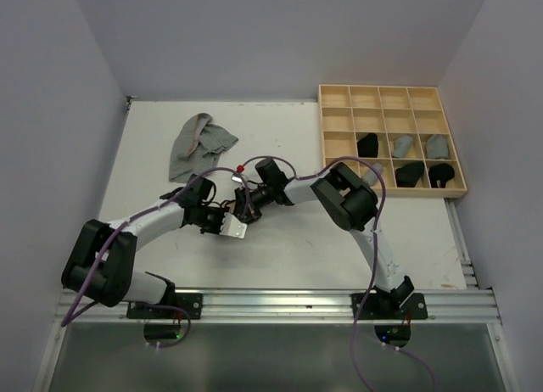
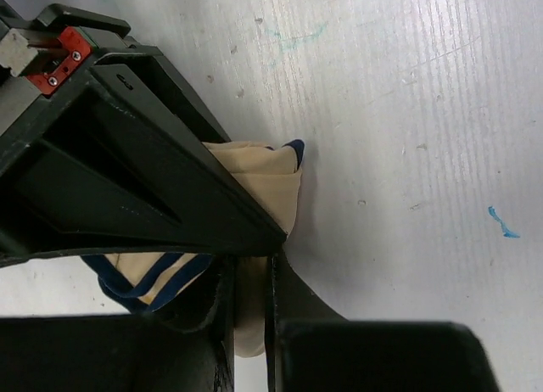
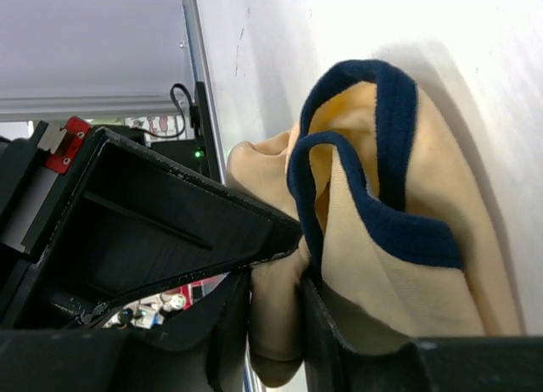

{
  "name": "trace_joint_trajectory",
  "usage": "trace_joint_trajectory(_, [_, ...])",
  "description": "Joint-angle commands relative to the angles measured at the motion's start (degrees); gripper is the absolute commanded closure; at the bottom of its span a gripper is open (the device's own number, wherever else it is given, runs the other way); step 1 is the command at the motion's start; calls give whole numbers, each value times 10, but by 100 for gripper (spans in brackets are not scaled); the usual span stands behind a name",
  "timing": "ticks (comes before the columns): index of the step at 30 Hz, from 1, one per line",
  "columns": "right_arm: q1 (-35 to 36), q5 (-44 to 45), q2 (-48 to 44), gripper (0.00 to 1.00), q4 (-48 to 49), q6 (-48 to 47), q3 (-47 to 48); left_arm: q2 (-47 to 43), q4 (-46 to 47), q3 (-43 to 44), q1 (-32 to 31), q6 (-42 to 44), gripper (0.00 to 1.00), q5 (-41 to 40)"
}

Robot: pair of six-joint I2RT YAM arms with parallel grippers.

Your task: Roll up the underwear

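Note:
A tan-beige underwear with dark blue trim [image 3: 399, 273] lies bunched on the white table between my two grippers. My left gripper [image 2: 252, 299] is shut on a fold of it [image 2: 271, 180]. My right gripper [image 3: 276, 316] is opening around another fold of the same garment. In the top view the two grippers meet at the table's middle, the left [image 1: 226, 223] and the right [image 1: 247, 207], and they hide the garment. A light grey underwear [image 1: 199, 144] lies spread out at the back left, apart from both grippers.
A pale wooden grid tray [image 1: 392, 88] stands at the back right. Its lower cells hold several rolled black and grey garments, such as a black one [image 1: 367, 143] and a grey one [image 1: 437, 144]. The table's metal rail [image 1: 280, 303] runs along the near edge.

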Motion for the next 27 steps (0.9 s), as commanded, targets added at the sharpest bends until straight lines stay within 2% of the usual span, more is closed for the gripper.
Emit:
trace_joint_trajectory(1, [-8,77,2,65,-66,-24,-52,51,-80,0,-4,8,100,-51])
trace_joint_trajectory(3, [-24,93,-23,55,-77,-30,-65,65,-122,13,-3,13,100,-46])
trace_joint_trajectory(6, [-47,117,-73,51,-119,-56,-69,67,-150,18,-3,15,100,-41])
trace_joint_trajectory(11, [-92,183,-152,49,-207,-109,-67,88,-201,41,-3,13,100,-32])
trace_joint_trajectory(14, [-109,222,-195,49,-223,-137,-81,116,-240,77,0,6,100,-8])
trace_joint_trajectory(17, [-111,264,-275,48,-215,-163,-123,178,-310,148,15,16,100,35])
trace_joint_trajectory(20, [-111,289,-354,48,-199,-195,-185,274,-395,245,41,38,100,69])
trace_joint_trajectory(23, [-104,304,-425,48,-182,-235,-223,385,-482,358,67,59,95,93])
trace_joint_trajectory(24, [-98,322,-443,48,-180,-247,-242,438,-500,416,73,59,94,104])
trace_joint_trajectory(27, [-53,361,-492,48,-182,-302,-264,493,-504,476,85,30,91,97])
